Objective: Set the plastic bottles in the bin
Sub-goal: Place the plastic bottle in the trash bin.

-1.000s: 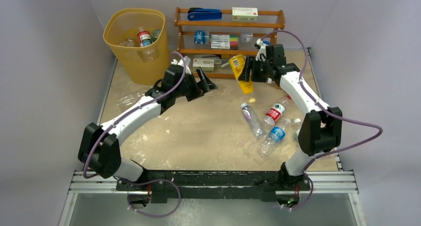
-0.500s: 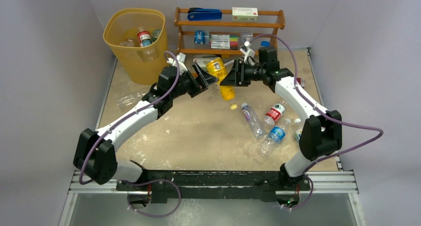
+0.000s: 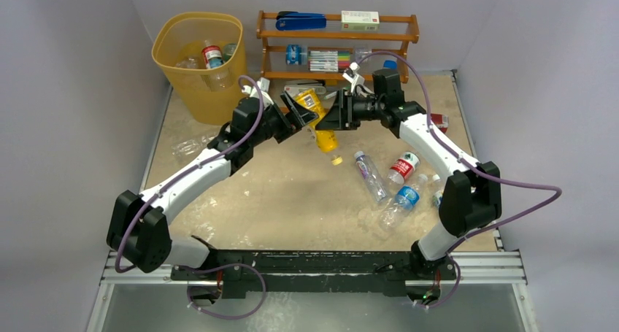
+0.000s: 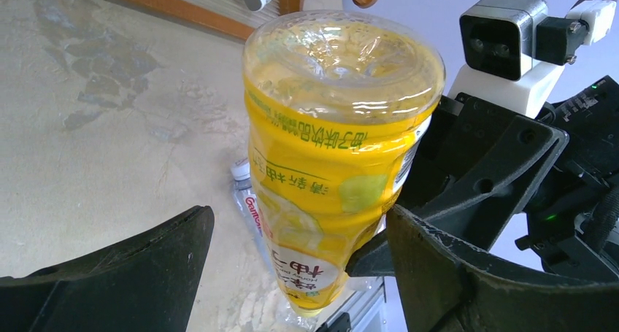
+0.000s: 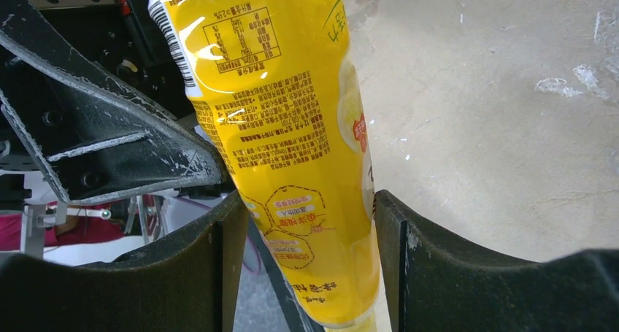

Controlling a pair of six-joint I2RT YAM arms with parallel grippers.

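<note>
A yellow plastic bottle (image 3: 319, 120) hangs tilted above the table's far middle, base up and cap end down. My right gripper (image 5: 303, 259) is shut on its lower body (image 5: 292, 128). My left gripper (image 4: 299, 266) is open, and the same bottle (image 4: 328, 164) stands between its fingers, with a gap on the left side. From above, the left gripper (image 3: 299, 117) and right gripper (image 3: 334, 113) face each other across the bottle. The yellow-orange bin (image 3: 175, 76) stands at the far left with several bottles inside. More bottles (image 3: 370, 175) (image 3: 404, 166) (image 3: 400, 202) lie on the right, and a clear one (image 3: 191, 147) on the left.
A brown wooden shelf rack (image 3: 337, 36) with a blue stapler, white boxes and pens stands just behind both grippers. The bin sits left of the rack, close to the left arm's wrist. Grey walls close in the table on three sides.
My right gripper has carried the yellow bottle leftward to the left gripper. The left arm moved only a little, and its open fingers now flank the bottle.
</note>
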